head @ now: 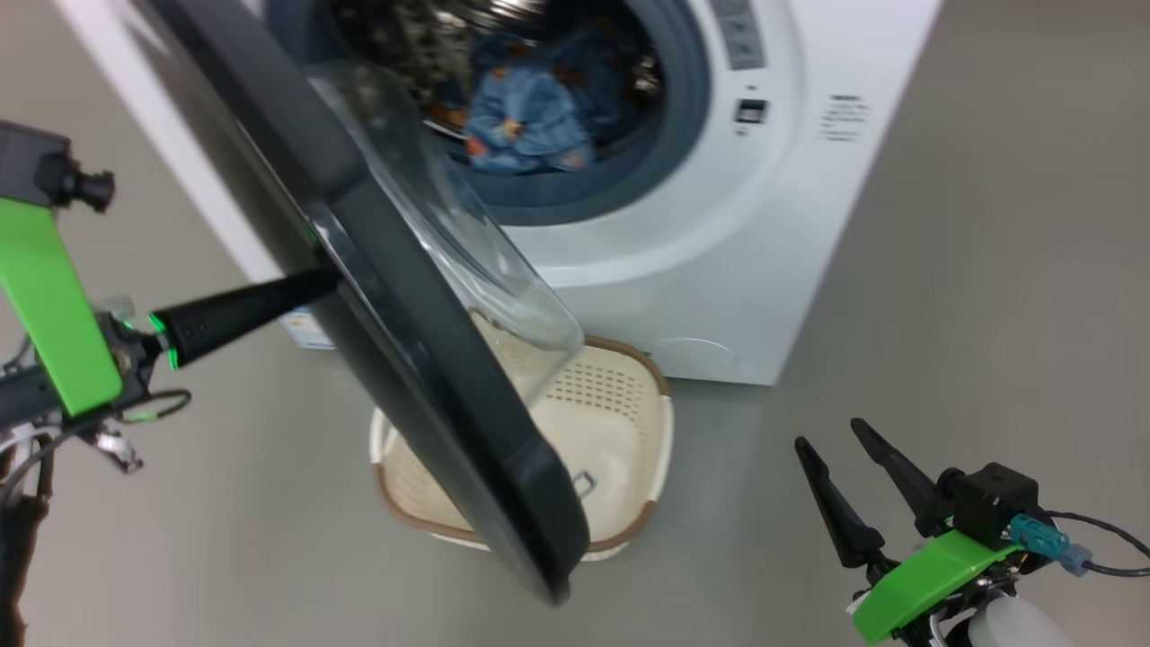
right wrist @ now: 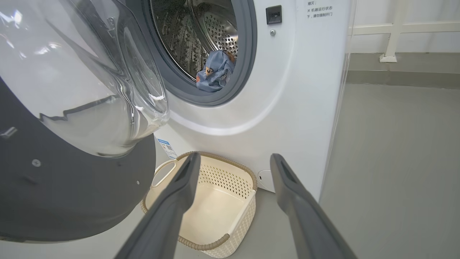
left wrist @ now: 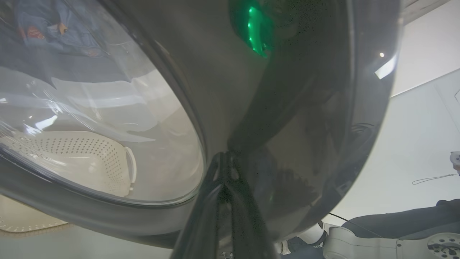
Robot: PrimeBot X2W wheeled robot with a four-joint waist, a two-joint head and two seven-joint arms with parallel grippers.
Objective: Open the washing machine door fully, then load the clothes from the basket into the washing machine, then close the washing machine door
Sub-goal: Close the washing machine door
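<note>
Clothes (head: 526, 117) lie in the far drum (right wrist: 187, 36), basket (head: 620, 404) empty below the half-open door (head: 404, 341), so the closed left hand (head: 319, 283), tips on the door's outer face, should push steadily until it latches, while the open right hand (head: 828, 433) holds clear.

The washing machine door (head: 422, 377) hides the left of the basket (head: 629, 404) and the tips of the left end effector (head: 325, 282) — the clothes (head: 530, 117) are blurred, perhaps two garments.

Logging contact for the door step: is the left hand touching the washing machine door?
Touching. In the left wrist view the shut left hand meets its own reflection on the washing machine door, on its glossy black rim, with no gap. The head view agrees.
</note>
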